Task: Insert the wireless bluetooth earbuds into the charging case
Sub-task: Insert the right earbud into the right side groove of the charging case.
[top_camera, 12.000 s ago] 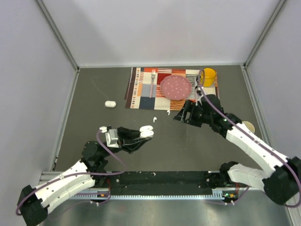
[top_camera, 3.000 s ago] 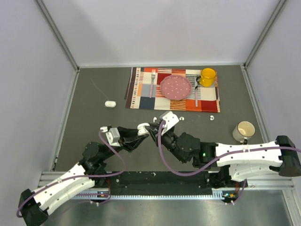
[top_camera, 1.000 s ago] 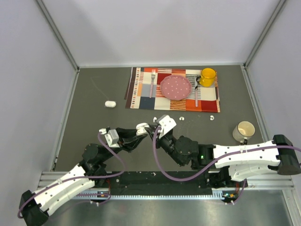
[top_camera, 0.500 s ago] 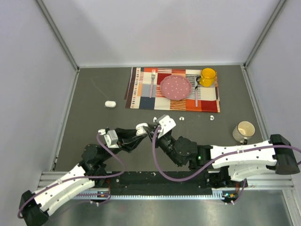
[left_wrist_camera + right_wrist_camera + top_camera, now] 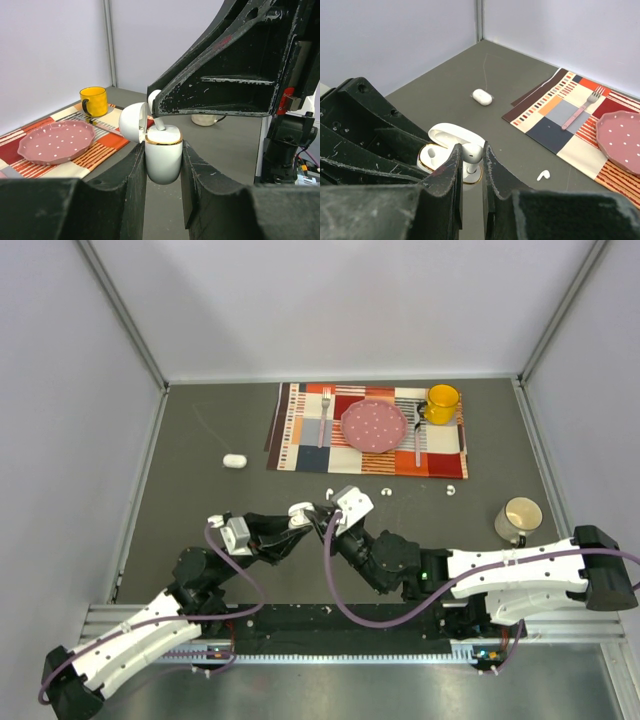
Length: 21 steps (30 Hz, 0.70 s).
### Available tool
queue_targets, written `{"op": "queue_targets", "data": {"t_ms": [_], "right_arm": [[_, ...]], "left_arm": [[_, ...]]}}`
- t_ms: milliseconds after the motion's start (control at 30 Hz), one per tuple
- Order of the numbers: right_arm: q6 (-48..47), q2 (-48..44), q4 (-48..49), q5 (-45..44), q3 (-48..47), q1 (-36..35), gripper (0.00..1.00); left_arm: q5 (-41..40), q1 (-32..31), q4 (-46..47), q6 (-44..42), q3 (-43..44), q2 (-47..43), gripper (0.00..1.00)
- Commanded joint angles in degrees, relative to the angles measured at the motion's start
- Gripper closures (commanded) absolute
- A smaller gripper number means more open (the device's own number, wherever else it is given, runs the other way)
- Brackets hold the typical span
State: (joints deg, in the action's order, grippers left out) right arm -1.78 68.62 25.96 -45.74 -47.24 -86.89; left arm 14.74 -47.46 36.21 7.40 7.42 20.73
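The table (image 5: 200, 420) carries a mat (image 5: 300, 435) at the middle of its far edge. On the mat are a plate (image 5: 374, 424), a yellow mug (image 5: 441, 400) at the far right corner and a fork (image 5: 325, 415) left of the plate. A pale cup (image 5: 520, 517) stands by the table's right edge. None of this bears on the task, and both arms work well clear of it, nearer the table's near edge and a little left of centre.

There the left gripper (image 5: 297, 523) is clamped on the body of the case (image 5: 163, 157), one finger on each flank. It holds the case upright with the lid swung back toward the mat. This looks deliberate: the sockets face up and stay steady, and the open lid leaves the way in clear for the other arm.

The right gripper (image 5: 470, 162) reaches in from the opposite side, its jaws pinched almost together on a bud (image 5: 472, 152). It grips the rounded head, so the stem hangs down free. The left wrist view shows the stem already at the case's rim, going into the socket. I judge the bud part-seated, not yet let go. The other socket shows something white, but I cannot tell whether a bud sits in it.

A second case (image 5: 234, 461) lies shut toward the table's left edge, well apart.

Three loose buds (image 5: 330, 492) lie on the bare table just off the mat's near edge, in easy reach of the right arm for later.
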Motion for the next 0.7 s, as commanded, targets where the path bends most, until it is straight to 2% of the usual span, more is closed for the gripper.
{"op": "queue_targets", "data": {"t_ms": [0,367,667], "right_arm": [[-0.3,-0.9,-3.3,3.3,0.0,-0.9,1.0],[-5.0,-0.9,-4.1,3.1,-0.7,-0.9,1.0],[-4.6,-0.4,-6.6,5.3,-2.0,-1.2,1.0]], "left_arm": [[-3.0,0.1,5.1,-0.2,0.4,-1.6,1.0],[-3.8,0.1,5.0,-0.4,0.3,-1.7,1.0],[-4.2,0.1,4.7,-0.5,0.3,-1.7,1.0]]}}
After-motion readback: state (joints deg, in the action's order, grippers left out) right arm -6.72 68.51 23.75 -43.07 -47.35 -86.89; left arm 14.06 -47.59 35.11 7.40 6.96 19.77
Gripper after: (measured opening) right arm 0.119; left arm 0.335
